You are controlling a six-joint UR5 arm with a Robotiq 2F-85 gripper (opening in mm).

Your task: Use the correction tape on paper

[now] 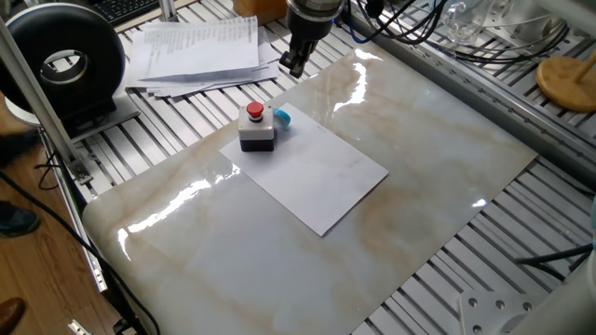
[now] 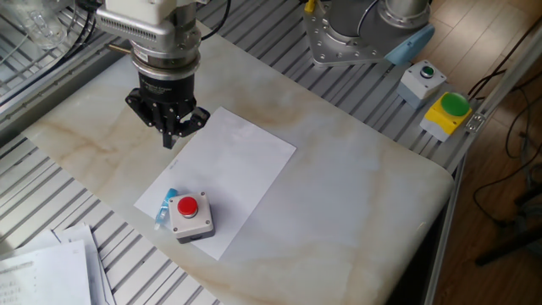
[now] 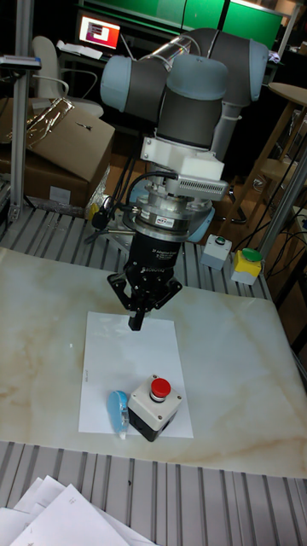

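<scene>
The paper (image 1: 317,177) (image 2: 233,174) (image 3: 119,367) lies flat on the marble slab (image 1: 438,140). On one corner of the sheet sits the small light-blue correction tape (image 1: 281,118) (image 2: 162,207) (image 3: 117,413), touching a grey box with a red button (image 1: 257,128) (image 2: 190,217) (image 3: 152,406). My gripper (image 1: 296,64) (image 2: 169,140) (image 3: 136,322) hangs high above the paper's long edge, not far from the tape. Its fingers are shut together with nothing between them.
A stack of printed pages (image 1: 196,46) (image 2: 47,271) lies off the slab beyond the tape. A black round device (image 1: 65,60) stands near it. A wooden disc (image 1: 566,82), two button boxes (image 2: 449,110) and the arm's base (image 2: 364,34) line other sides.
</scene>
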